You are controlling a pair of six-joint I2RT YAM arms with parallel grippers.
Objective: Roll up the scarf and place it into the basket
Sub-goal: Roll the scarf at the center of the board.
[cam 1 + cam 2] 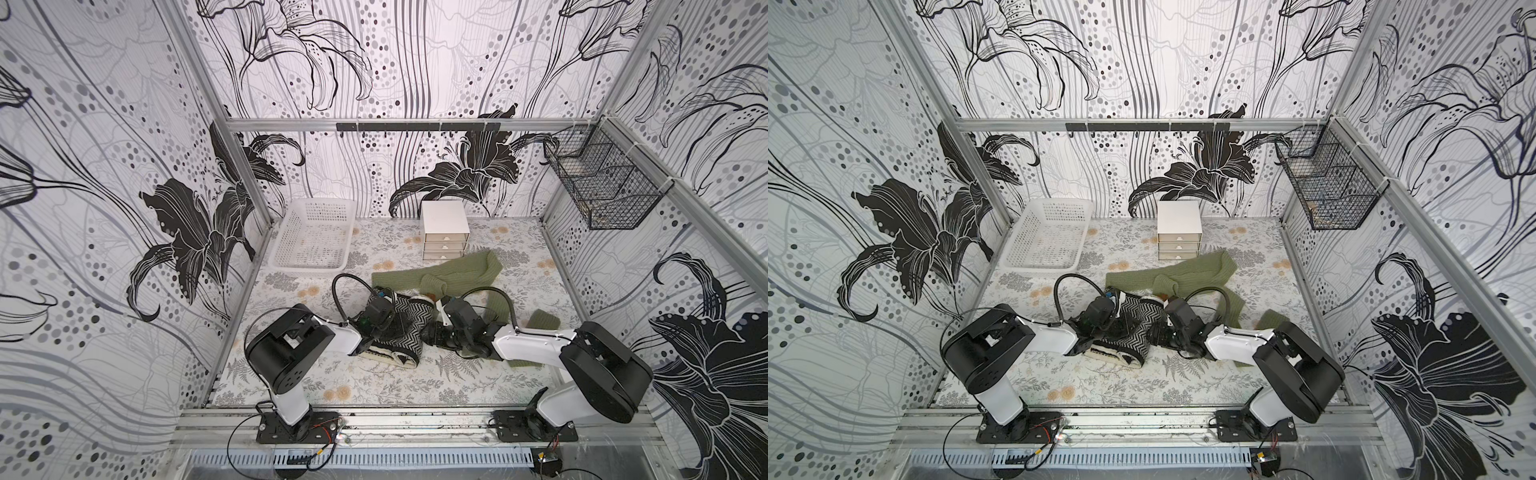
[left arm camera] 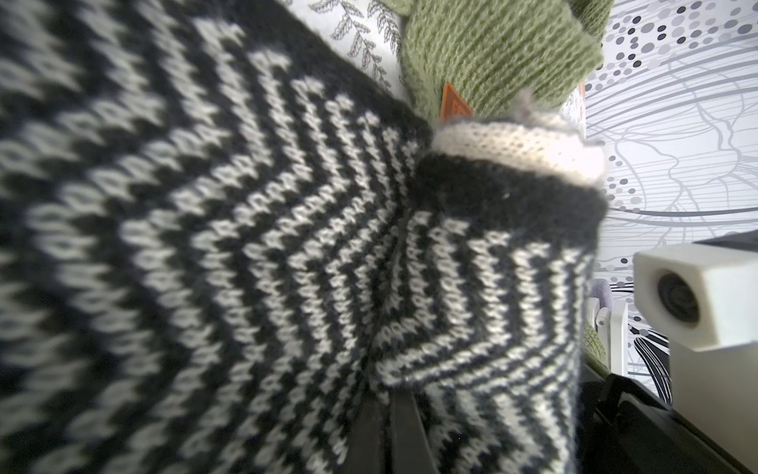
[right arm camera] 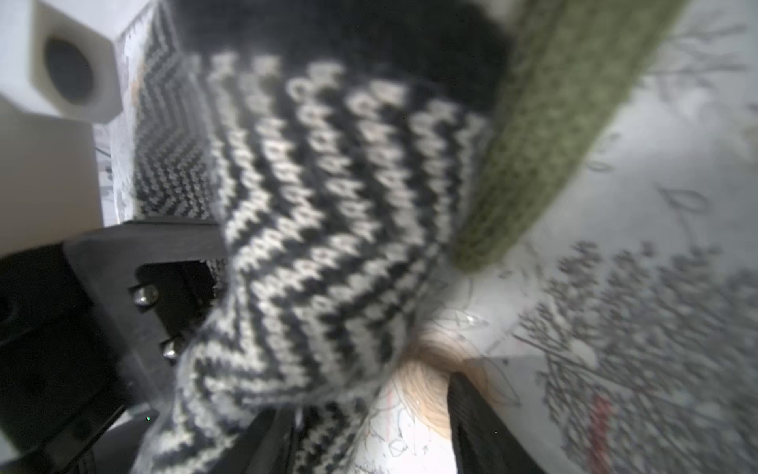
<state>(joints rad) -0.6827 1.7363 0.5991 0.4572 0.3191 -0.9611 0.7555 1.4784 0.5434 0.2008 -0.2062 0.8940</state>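
- The black-and-white zigzag scarf (image 1: 409, 318) lies in the middle of the table (image 1: 374, 382), between the two arms. It is bunched into a loose, thick bundle, and its cream inner layers show at the near end.
- The left gripper (image 2: 387, 414) is closed tightly on a fold of this scarf; in the left wrist view the knit rises directly from the two dark fingers.
- The right gripper (image 3: 369, 410) has its jaws partly apart. The scarf lies against one finger, but bare table shows between the fabric and the other finger, so I judge that it does not clamp the scarf.
- The step in hand seems to be the rolling, and it looks about half done because the bundle is uneven.
- To do it well, the left grip should act as the anchor while the right jaws take the full thickness of the bundle before closing. Otherwise only the outer layer is caught and the roll opens.
- The green knitted scarf (image 1: 457, 270) touches the far end of the zigzag scarf. The right jaws should take care not to pinch it as well.
- The white perforated basket (image 1: 291, 232) stands empty in the far left corner, well apart from the scarf. The roll therefore needs to be firm before the carry.
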